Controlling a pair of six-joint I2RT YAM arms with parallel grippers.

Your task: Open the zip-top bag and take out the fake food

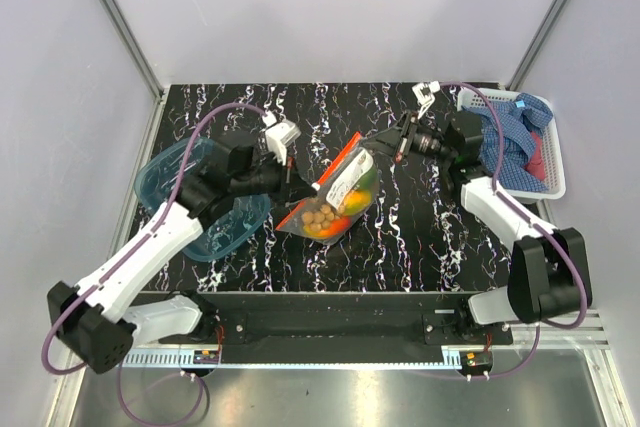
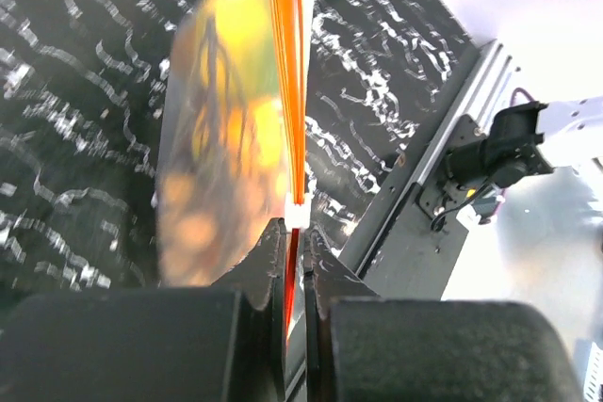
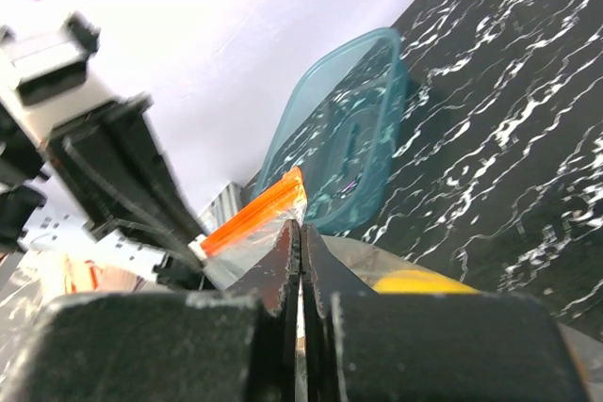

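L gripper (image 1: 299,190) & R gripper (image 1: 373,143) clamp zip-top bag (image 1: 340,190) (blue tub (image 1: 236,231) near, basket (image 1: 557,161) well apart).

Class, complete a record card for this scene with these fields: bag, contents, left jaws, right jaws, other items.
bag: zip-top bag, held between both arms, mid-table
contents: fake food, inside the bag
left jaws: shut at the white slider on the orange zip strip
right jaws: shut on the bag's clear edge beside the strip
other items: blue tub at left; basket holding checked cloth at right
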